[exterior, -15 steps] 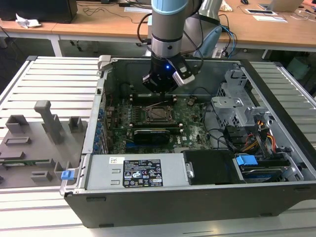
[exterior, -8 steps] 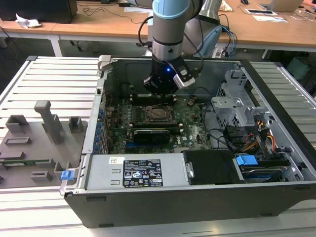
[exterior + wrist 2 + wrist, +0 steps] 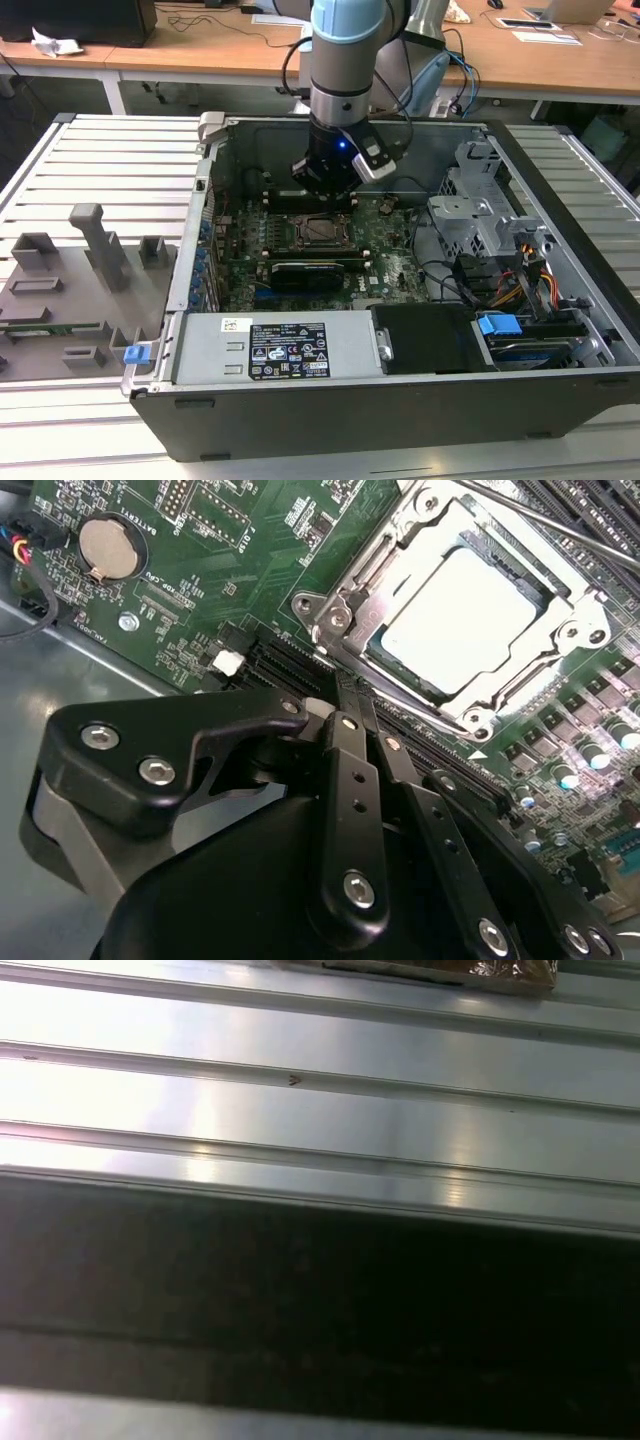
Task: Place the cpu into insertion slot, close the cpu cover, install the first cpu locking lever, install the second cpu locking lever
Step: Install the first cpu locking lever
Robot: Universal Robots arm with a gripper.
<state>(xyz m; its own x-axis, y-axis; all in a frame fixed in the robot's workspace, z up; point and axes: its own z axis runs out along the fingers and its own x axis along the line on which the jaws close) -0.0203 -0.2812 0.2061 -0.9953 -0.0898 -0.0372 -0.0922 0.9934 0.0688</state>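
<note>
Cpu (image 3: 455, 620) under closed cpu cover (image 3: 345, 595)

- A robotics lab or test workshop set inside an office room.
- An opened computer case (image 3: 400, 300) lies on a ribbed aluminium desk (image 3: 110, 160), its green motherboard (image 3: 300, 250) bared.
- A robot arm (image 3: 345, 60) reaches down into the case.
- Grey printed fixtures (image 3: 80, 270) stand on the desk at the exterior view's left.
- Behind, wooden office tables (image 3: 200, 50) carry papers and cables.
</note>
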